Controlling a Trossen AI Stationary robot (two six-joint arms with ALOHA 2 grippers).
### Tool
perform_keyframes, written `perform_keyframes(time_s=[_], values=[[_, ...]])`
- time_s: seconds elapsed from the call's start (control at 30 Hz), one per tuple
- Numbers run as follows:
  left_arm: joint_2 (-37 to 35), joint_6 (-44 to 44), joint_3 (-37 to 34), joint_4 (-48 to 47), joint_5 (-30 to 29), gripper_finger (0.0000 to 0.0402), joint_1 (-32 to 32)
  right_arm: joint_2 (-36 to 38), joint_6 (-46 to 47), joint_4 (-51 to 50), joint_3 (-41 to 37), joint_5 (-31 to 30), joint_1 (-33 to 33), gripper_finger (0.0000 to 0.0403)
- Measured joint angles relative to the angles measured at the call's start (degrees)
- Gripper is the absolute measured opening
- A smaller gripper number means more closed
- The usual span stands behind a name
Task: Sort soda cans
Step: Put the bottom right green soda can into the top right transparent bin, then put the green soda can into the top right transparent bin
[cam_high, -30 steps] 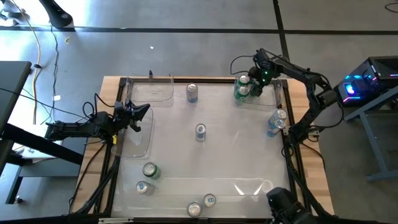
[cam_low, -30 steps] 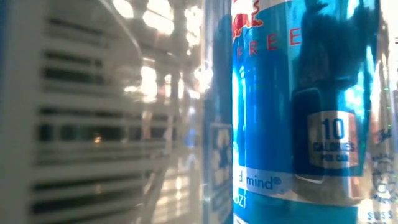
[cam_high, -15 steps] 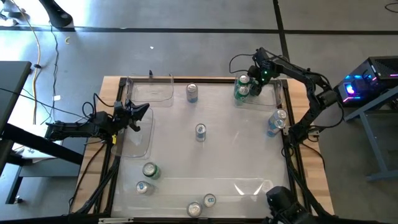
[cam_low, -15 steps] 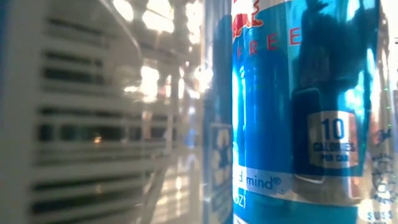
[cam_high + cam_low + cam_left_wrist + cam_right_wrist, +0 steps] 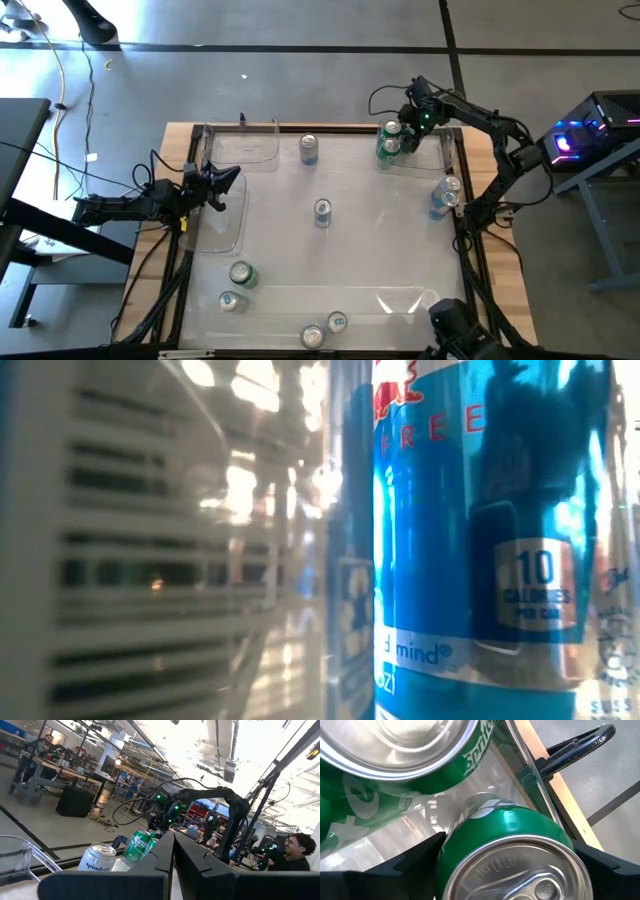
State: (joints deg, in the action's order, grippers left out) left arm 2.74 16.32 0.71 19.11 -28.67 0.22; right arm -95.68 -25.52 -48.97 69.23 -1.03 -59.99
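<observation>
My right gripper (image 5: 408,135) is at the table's far right corner, over two green soda cans (image 5: 389,141) that stand close together inside a clear tray (image 5: 432,160). In the right wrist view its fingers flank one green can (image 5: 512,830), with the other green can (image 5: 410,765) just beside it. My left gripper (image 5: 232,180) waits shut near the table's left edge, above a clear tray (image 5: 225,225), touching nothing. Its shut fingers (image 5: 172,857) point across the table at a silver can (image 5: 97,860). My right gripper pinches a green can by its upper wall just below the rim (image 5: 450,845), one finger (image 5: 417,857) on each side. The fingers come from above, pointing down. The can is upright beside the other green can; I cannot tell whether its base rests in the tray.
Loose cans stand about the table: a silver one (image 5: 308,148) far, a blue one (image 5: 322,211) mid-table, two (image 5: 446,196) at the right edge, several (image 5: 240,273) near. A blue can (image 5: 470,530) fills the low view. Another clear tray (image 5: 243,147) sits far left.
</observation>
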Motion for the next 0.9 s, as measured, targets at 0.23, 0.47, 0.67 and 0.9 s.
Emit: perform_keyframes(time_s=[0.23, 0.47, 0.67, 0.9], values=[[-0.02, -0.29, 0.0, 0.0, 0.0, 0.001, -0.01, 0.16, -0.46, -0.09, 0.03, 0.7, -0.02, 0.0346], [-0.01, -0.44, 0.0, 0.0, 0.0, 0.001, 0.0, 0.17, -0.56, -0.15, 0.04, 0.84, -0.02, 0.0353], [0.0, -0.46, 0.0, 0.0, 0.0, 0.001, -0.01, 2.36, -1.49, 0.95, 0.04, -1.16, 0.0, 0.0354], [-0.02, -0.44, 0.0, 0.0, 0.0, 0.001, -0.02, 8.58, -1.45, 1.95, 0.07, -2.87, -0.01, 0.0354]])
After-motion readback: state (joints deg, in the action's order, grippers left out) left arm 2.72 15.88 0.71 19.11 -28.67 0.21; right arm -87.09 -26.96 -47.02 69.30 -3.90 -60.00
